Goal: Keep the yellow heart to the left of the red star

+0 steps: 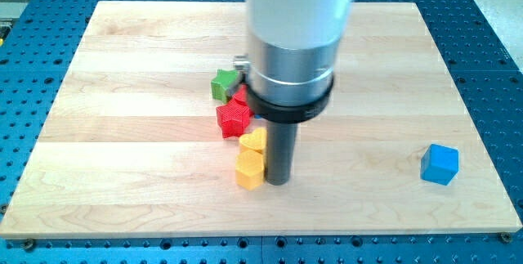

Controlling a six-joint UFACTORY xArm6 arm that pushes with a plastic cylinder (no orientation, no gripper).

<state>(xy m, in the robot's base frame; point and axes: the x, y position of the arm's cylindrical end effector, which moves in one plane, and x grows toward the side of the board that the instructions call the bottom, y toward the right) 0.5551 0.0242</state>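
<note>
The red star (234, 118) lies near the board's middle. The yellow heart (254, 140) sits just below and to the right of it, touching it. A second yellow block (249, 169) lies right under the heart. My tip (276, 182) rests on the board against the right side of the two yellow blocks. The arm's wide body hides the board above the rod.
A green block (224, 84) lies just above the red star, with a bit of another red block (241, 93) showing next to it under the arm. A blue cube (440, 164) sits far at the view's right. The wooden board (122, 149) ends in a blue perforated table.
</note>
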